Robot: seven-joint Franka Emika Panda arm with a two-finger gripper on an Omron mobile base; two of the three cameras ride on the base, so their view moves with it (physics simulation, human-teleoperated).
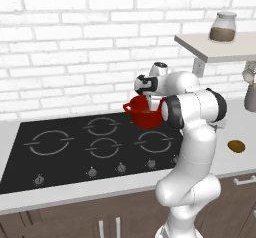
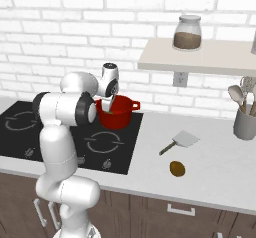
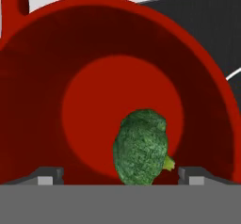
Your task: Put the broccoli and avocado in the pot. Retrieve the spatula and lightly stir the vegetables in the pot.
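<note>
The red pot [image 1: 145, 116] [image 2: 120, 114] stands at the back right of the cooktop. My gripper [image 1: 153, 103] [image 2: 110, 104] hangs over its mouth, pointing down. In the hand view the green broccoli [image 3: 141, 148] lies within the pot's red bowl [image 3: 37, 77], between my fingertips. My gripper [image 3: 120, 173] is open, and there is a gap between the broccoli and each tip. The brown avocado [image 1: 236, 146] [image 2: 177, 168] lies on the counter to the right of the stove, near the front edge. The spatula [image 2: 180, 142] lies flat on the counter just behind the avocado.
The black cooktop [image 1: 75, 147] [image 2: 30, 124] has knobs along its front. A shelf [image 2: 200, 57] on the brick wall carries a glass jar [image 2: 187, 32] of brown contents. A grey utensil holder [image 2: 245, 122] stands at the far right of the counter.
</note>
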